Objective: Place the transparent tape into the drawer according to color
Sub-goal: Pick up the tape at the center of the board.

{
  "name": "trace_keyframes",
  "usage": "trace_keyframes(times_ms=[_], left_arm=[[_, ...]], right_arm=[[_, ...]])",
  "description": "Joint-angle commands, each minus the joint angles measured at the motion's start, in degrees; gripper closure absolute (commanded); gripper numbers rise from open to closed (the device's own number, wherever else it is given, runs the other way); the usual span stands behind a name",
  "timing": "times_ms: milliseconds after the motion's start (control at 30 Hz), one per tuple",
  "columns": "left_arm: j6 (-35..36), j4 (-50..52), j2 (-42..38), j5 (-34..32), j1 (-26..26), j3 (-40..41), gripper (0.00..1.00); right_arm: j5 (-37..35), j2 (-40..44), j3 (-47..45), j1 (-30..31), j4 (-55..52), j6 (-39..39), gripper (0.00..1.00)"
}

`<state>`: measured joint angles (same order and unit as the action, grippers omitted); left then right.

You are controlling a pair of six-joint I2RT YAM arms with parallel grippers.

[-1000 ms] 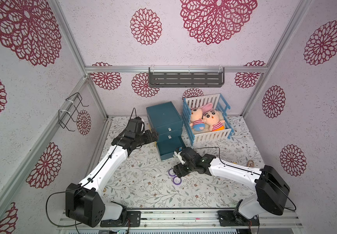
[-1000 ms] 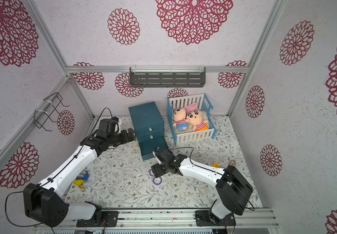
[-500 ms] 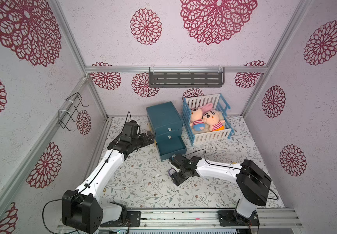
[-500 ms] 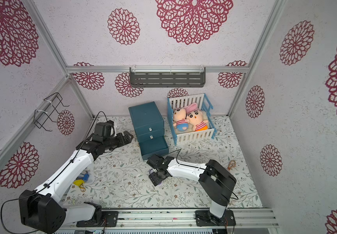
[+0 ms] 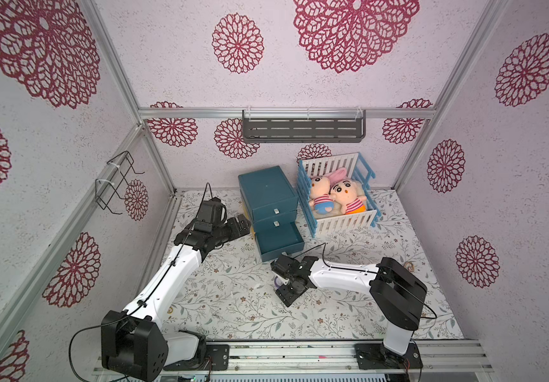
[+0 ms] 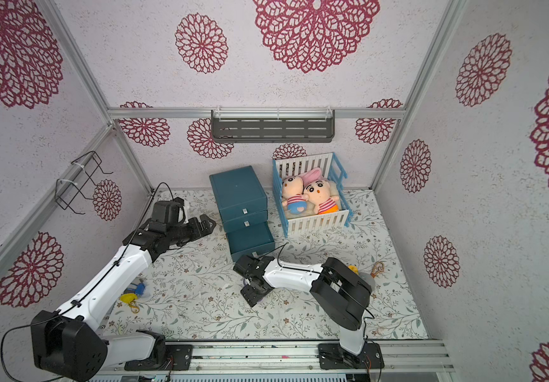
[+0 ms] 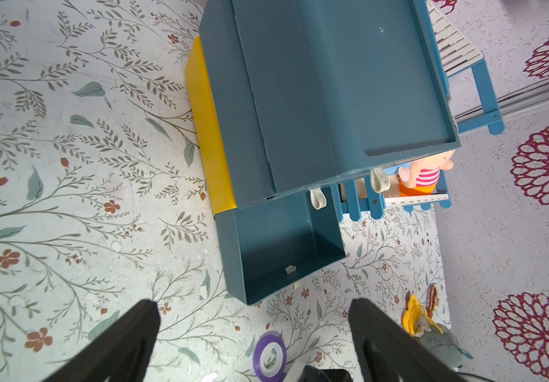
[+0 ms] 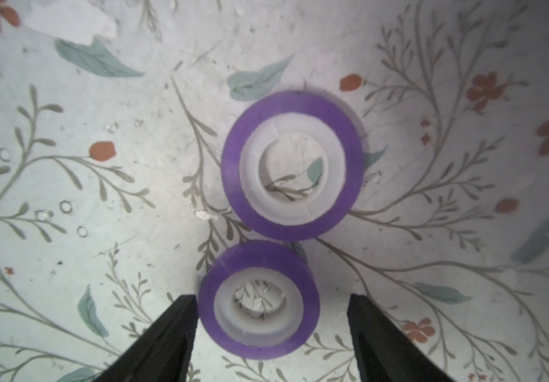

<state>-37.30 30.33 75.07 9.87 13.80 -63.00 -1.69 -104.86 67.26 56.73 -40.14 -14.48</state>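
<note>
Two purple-rimmed rolls of transparent tape lie flat and touching on the floral mat. My right gripper (image 8: 270, 297) is open and points down over them. The nearer roll (image 8: 258, 299) sits between its fingers, close against one finger with a gap to the other; the farther roll (image 8: 293, 165) lies beyond the tips. In both top views the right gripper (image 5: 288, 293) (image 6: 255, 292) covers most of the rolls. The teal drawer cabinet (image 5: 268, 188) has its bottom drawer (image 5: 279, 239) (image 7: 233, 254) pulled out and bare inside. My left gripper (image 5: 245, 223) (image 7: 253, 302) is open and holds nothing, beside the cabinet.
A blue-and-white crib (image 5: 339, 225) with two plush dolls stands right of the cabinet. A yellow panel (image 7: 207, 125) lies against the cabinet's side. A yellow-and-blue trinket (image 6: 129, 296) lies at the left, a beaded charm (image 6: 378, 268) at the right. A wall shelf (image 5: 303, 129) hangs behind.
My right arm has folded back and its gripper has come down over the purple rolls, with the jaws a little narrower. The left gripper has stayed by the cabinet.
</note>
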Motion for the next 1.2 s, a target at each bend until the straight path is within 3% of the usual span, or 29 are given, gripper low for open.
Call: trace_keyframes(times_ms=[0,500,1167], left_arm=[[0.83,-1.42,-1.32,0.59,-0.71,0.38,0.03],[1.02,-1.24,-1.39,0.98,-1.06,-0.25,0.03],[0.83,-0.98,-0.46,1.65,-1.06,-1.16,0.03]], right_arm=[[-1.71,-0.78,1.55,0.56,-1.47,1.17,0.23],[-2.62,1.35,3.13,0.74,-2.39,1.12,0.23],[-2.79,4.58,-0.15,-3.95,-0.74,1.89,0.32]])
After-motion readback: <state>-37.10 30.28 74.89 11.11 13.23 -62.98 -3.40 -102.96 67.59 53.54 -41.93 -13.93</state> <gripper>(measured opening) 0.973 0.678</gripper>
